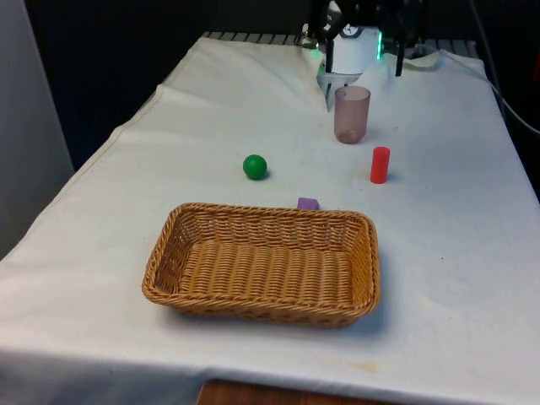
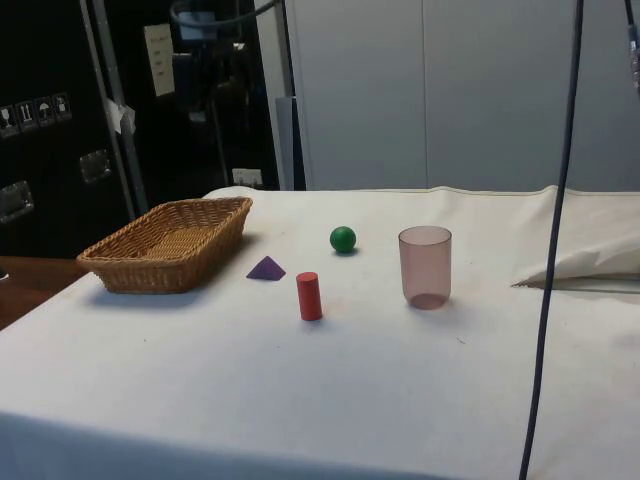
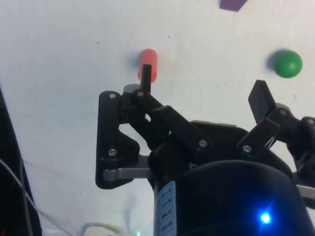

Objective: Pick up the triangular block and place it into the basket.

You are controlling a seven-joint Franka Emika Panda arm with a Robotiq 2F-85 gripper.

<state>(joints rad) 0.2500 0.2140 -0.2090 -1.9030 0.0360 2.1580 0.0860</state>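
Hand point(image 3: 203, 88) spread wide, grasping nothing, high above the tabletop point(image 1: 439, 245).
Purple triangular block point(image 3: 233, 4) lies beyond its fingertips, beside the woven wicker basket point(image 1: 261, 263).

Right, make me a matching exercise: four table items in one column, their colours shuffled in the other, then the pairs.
Items:
1. ball
2. cylinder
3. triangular block
4. cup

Colours:
A. purple
B. translucent pinkish-brown
C. green
D. red

Pairs: 1-C, 2-D, 3-A, 4-B
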